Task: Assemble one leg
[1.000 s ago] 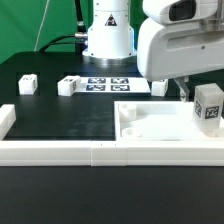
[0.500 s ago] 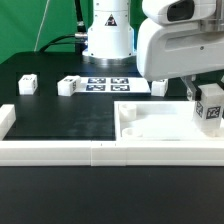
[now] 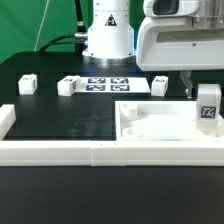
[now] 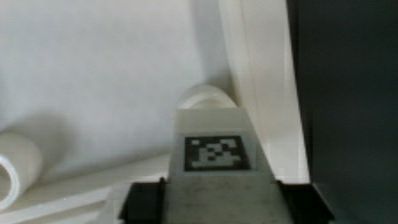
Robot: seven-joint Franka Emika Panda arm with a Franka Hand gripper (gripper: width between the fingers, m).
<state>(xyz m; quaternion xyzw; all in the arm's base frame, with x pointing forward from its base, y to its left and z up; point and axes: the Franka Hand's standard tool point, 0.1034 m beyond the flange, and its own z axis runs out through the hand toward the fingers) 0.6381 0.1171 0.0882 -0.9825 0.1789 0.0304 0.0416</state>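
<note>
No real bins here. The closest thing to a container is the big flat white slab (image 3: 150,132) at about 4 o'clock in the exterior view, with scooped recesses at its corners. The recess (image 3: 130,111) I can see best has nothing in it. In the wrist view a round recess (image 4: 15,165) of the slab (image 4: 89,80) shows too, partly cut off by the frame.

The leg (image 3: 207,106) is at 3 o'clock in the exterior view, upright over the slab's far right edge, with its tag facing the camera. The tool (image 3: 205,92) is pinching it from above, 1 dark finger (image 3: 186,88) showing beside it. From the wrist, the leg (image 4: 217,150) sits snug between the 2 black fingers (image 4: 146,198). I can't tell if its lower end is touching the slab or just above it.

The counter (image 3: 60,115) is matte black, with a white rail (image 3: 100,152) along the 6 o'clock side that turns up at 9 o'clock. Toward 12 o'clock the marker board (image 3: 108,84) lies flat in front of the robot base (image 3: 107,35). 3 loose parts line up with it: a far-left piece (image 3: 27,84), a middle piece (image 3: 68,86) and a third piece (image 3: 160,86). A green backdrop (image 3: 30,25) hangs behind.
</note>
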